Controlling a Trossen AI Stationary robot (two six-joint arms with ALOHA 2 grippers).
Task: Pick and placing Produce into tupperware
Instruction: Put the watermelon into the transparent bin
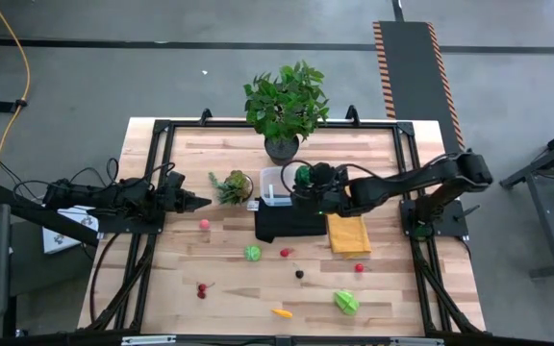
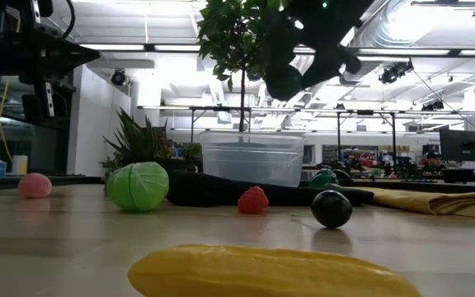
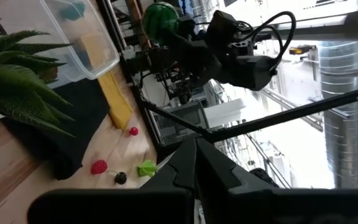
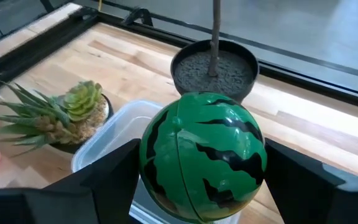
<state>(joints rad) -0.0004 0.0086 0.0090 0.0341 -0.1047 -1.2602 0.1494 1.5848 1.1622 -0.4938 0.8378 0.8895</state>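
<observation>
Watermelon toy (image 4: 202, 155), unlabelled, gripped by the right tool (image 4: 201, 165) above the clear tupperware (image 1: 279, 183); left tool (image 1: 200, 202) closed, empty, beside the counter (image 1: 239, 288) edge.

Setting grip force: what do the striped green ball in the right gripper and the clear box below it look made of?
Striped dark-green ball: apparently hard glossy plastic, with sheen and a moulded seam. Clear rounded box: thin translucent plastic, since the background shows through its walls.

bright ceiling lights glare in low view; near yellow piece (image 2: 275, 272) blurred.
</observation>
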